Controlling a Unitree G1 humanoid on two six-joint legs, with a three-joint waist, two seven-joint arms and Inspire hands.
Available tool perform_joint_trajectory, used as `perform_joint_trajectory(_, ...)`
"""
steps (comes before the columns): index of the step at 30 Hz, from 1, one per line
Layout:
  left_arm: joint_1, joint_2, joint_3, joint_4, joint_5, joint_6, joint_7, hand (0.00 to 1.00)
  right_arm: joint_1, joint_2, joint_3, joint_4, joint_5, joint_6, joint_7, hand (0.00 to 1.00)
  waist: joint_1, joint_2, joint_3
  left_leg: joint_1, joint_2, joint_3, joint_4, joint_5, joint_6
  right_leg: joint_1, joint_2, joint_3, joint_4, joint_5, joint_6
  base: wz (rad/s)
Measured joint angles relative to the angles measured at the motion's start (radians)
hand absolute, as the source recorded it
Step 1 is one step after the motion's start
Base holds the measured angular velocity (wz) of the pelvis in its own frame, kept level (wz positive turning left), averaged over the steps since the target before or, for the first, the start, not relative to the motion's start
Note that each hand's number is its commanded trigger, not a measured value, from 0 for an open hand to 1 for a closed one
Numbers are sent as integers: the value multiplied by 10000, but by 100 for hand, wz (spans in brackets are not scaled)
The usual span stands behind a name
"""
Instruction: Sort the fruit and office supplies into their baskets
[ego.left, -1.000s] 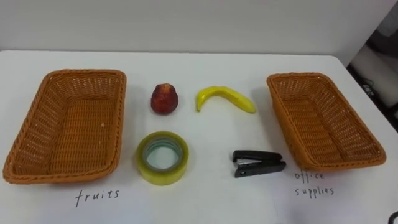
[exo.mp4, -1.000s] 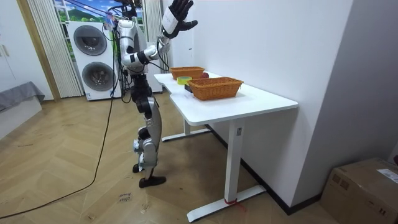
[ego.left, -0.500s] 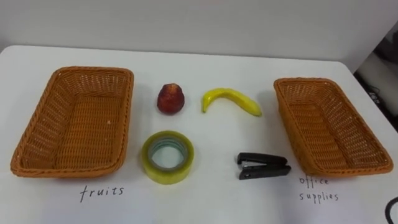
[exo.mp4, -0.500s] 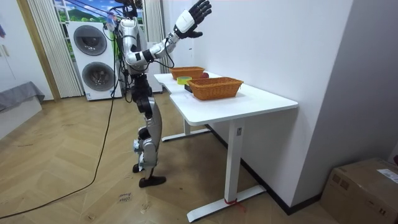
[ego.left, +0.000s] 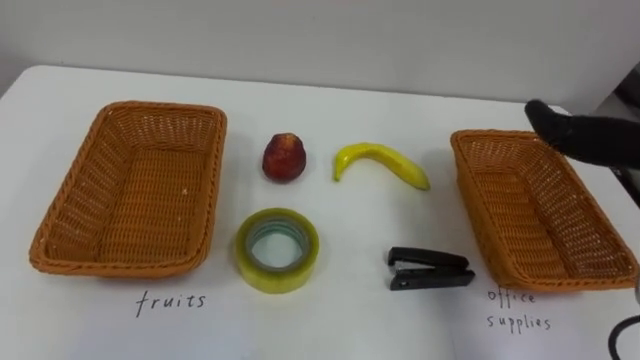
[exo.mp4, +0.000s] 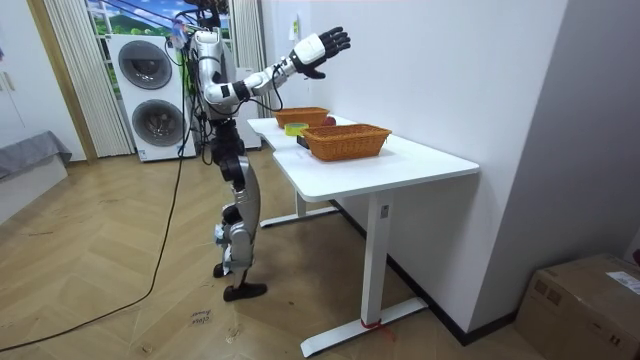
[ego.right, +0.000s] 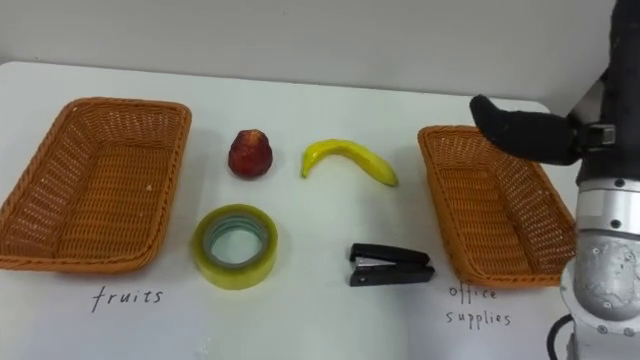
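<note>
The robot stands at the near edge of a white table (ego.left: 330, 100), its right hand (ego.right: 515, 130) raised above the far corner of the right basket (ego.left: 530, 220), fingers straight and spread, holding nothing. That basket sits by the table's right edge and an empty left basket (ego.left: 130, 200) by its left edge. Between them, toward the far edge, lie a red fruit (ego.left: 284, 158) and a banana (ego.left: 380, 162). Toward the near edge lie a roll of tape (ego.left: 278, 282) and a black stapler (ego.left: 430, 269), all apart from one another.
</note>
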Motion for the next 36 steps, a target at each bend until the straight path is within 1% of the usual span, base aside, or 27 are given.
perform_joint_trajectory(5,-88,27,-17,-6,60,32,21,0,-156,-66,418,476,-61,11,374,0,10,-18,-12,-5,-8,-68,40,1,0,18,5,-48,0,7,-2,1)
perform_joint_trajectory(7,-147,61,-17,-88,57,32,15,0,-158,-87,627,712,-73,122,724,0,18,-36,-21,-47,-9,-111,91,1,1,10,0,-81,-5,17,-2,6)
perform_joint_trajectory(9,-170,114,-15,-244,54,31,-9,0,-158,-131,815,853,-166,270,1434,0,16,-42,-26,-108,-4,-143,109,1,1,3,-4,-96,-44,48,-6,3)
perform_joint_trajectory(10,-165,146,-17,-348,55,31,-42,0,-157,-252,928,883,-167,417,1757,0,15,-51,-32,-143,1,-151,105,1,1,4,-2,-98,-89,79,-10,0)
perform_joint_trajectory(12,-153,164,-18,-457,57,31,-54,0,-157,-456,1073,883,-167,545,2230,0,25,-58,-32,-187,15,-151,106,2,2,8,0,-97,-168,148,-12,0)
perform_joint_trajectory(14,-129,163,-17,-527,55,32,-77,0,-154,-466,1094,913,-167,662,2633,0,26,-77,-43,-177,14,-150,109,2,2,22,2,-98,-168,148,-11,0)
perform_joint_trajectory(16,-124,162,-17,-685,50,33,-87,0,-149,-465,1094,1071,-182,716,2926,0,46,-121,-36,-178,12,-150,113,2,3,23,1,-96,-168,154,-7,0)
perform_joint_trajectory(17,-121,161,-18,-778,49,33,-90,0,-139,-465,1094,1117,-261,849,3131,0,55,-136,-35,-178,9,-149,112,3,4,22,2,-95,-169,158,-4,0)
perform_joint_trajectory(19,-118,161,-18,-828,48,33,-90,0,-138,-464,1093,1198,-355,934,3378,0,96,-143,-39,-177,3,-150,111,3,6,22,3,-94,-168,161,1,0)
perform_joint_trajectory(21,-129,161,-10,-844,46,33,-90,0,-128,-464,1093,1215,-646,1098,3687,0,160,-144,-40,-176,1,-146,112,4,8,20,4,-82,-167,164,2,0)
perform_joint_trajectory(27,-168,153,-20,-843,48,89,-119,0,-101,-458,1121,1226,-1413,1265,4398,0,281,-150,-41,-170,1,-146,116,5,8,20,2,-71,-167,167,-1,0)
perform_joint_trajectory(31,-163,162,-121,-842,47,127,-112,0,-49,-457,1316,1224,-1500,1366,4805,0,277,-147,-39,-173,0,-147,111,5,9,18,12,-78,-169,167,0,0)
perform_joint_trajectory(33,-177,158,-234,-843,48,195,-107,0,-16,-454,1505,1223,-1558,1556,5141,0,275,-147,-40,-173,0,-147,112,5,9,17,11,-78,-167,167,0,0)
perform_joint_trajectory(36,-174,159,-295,-844,49,250,-107,0,-2,-454,1528,1220,-1561,1696,5452,0,299,-147,-40,-171,-1,-146,113,5,9,15,10,-77,-167,167,0,0)
